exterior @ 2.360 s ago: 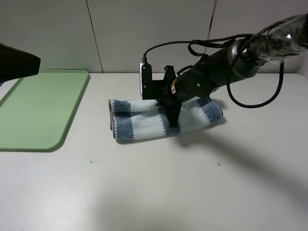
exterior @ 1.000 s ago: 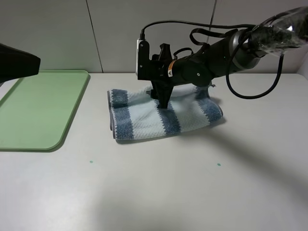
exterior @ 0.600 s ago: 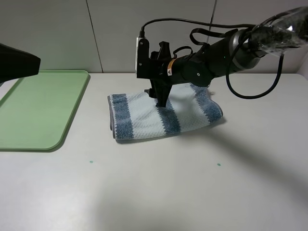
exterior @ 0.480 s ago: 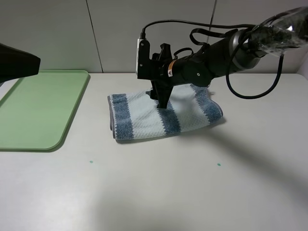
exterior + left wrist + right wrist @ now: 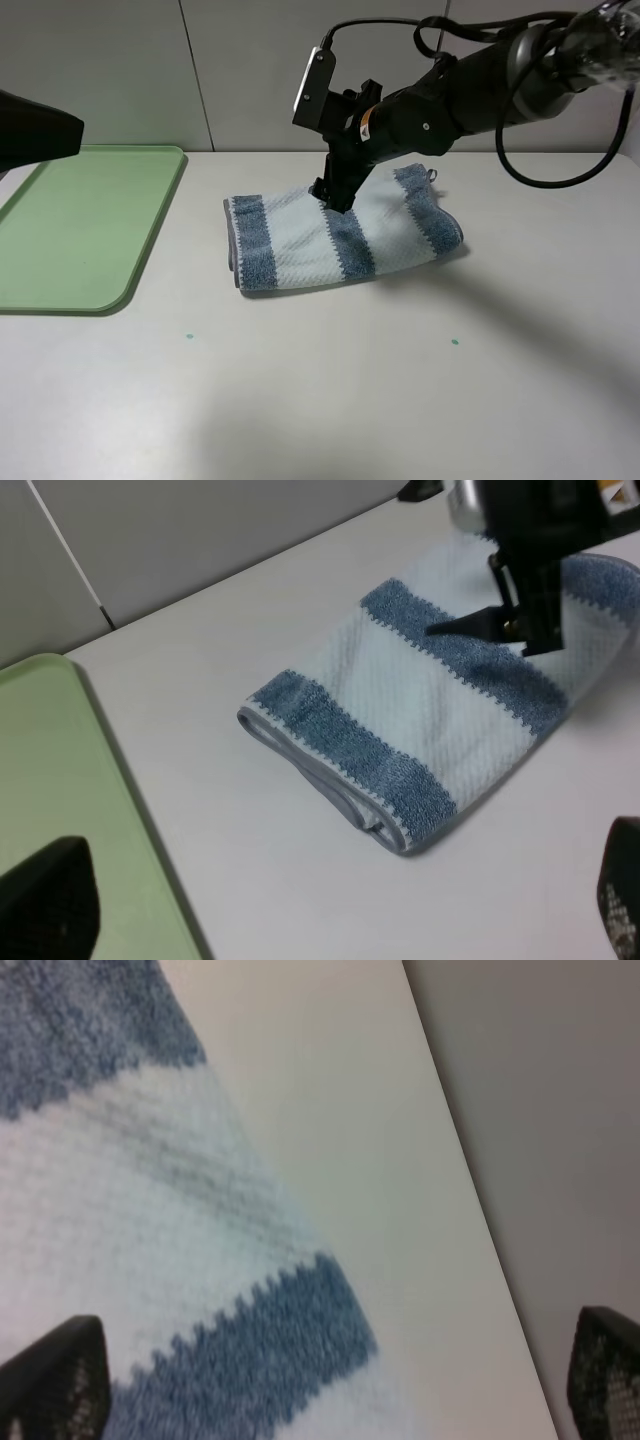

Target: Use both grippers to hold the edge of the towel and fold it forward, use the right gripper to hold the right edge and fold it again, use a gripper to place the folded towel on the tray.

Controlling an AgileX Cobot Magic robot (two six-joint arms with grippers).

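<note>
The blue and white striped towel point(image 5: 340, 240) lies folded on the white table, right of the green tray point(image 5: 80, 230). My right gripper point(image 5: 338, 200) points down over the towel's back middle, open and empty, with its tips a hand's width above the cloth. The left wrist view shows the towel point(image 5: 430, 730), the tray's rim point(image 5: 60, 780) and the right gripper point(image 5: 495, 620) over the towel. The right wrist view shows the towel point(image 5: 150, 1210) below the right gripper point(image 5: 330, 1370). My left gripper point(image 5: 335, 910) is open and empty, held high above the table's left side.
The left arm point(image 5: 35, 130) hangs over the tray's back left part. The grey wall point(image 5: 250, 70) stands right behind the table. The right arm's cables point(image 5: 540, 170) loop above the table's back right.
My right gripper has opened and lifted. The towel's top layer now lies flat. The left arm has not moved.
</note>
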